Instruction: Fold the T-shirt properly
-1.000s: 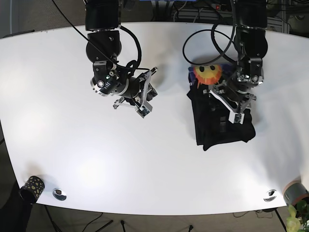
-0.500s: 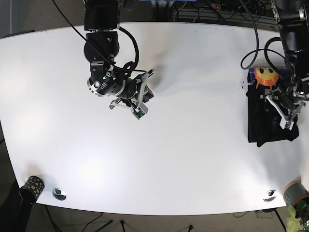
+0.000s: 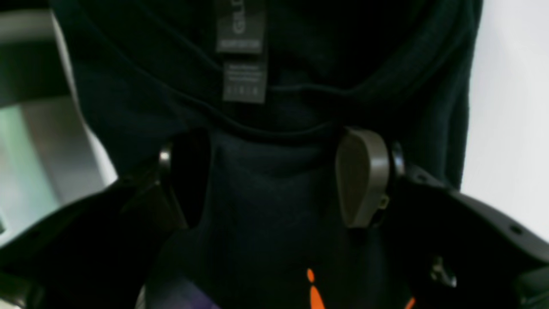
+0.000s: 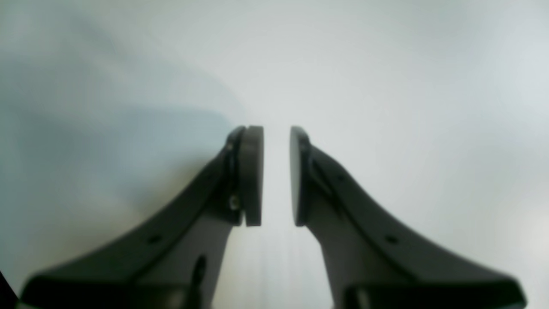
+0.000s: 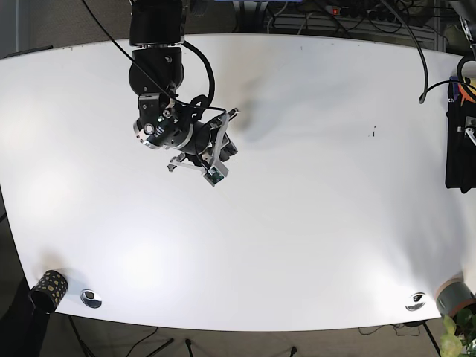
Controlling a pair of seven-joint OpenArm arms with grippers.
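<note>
Your T-shirt (image 5: pixel 460 145) is a dark bundle (grey neck tag showing) at the table's (image 5: pixel 297 223) side edge, left gripper (image 3: pixel 274 180) part open on it; right gripper (image 4: pixel 276 176) slightly apart

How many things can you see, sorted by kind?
Robot grippers: 2, the right gripper and the left gripper
T-shirts: 1, the black T-shirt
Tables: 1, the white table
Cups by the table's near corners: 2, a spotted cup and a grey cup
Total: 6
</note>
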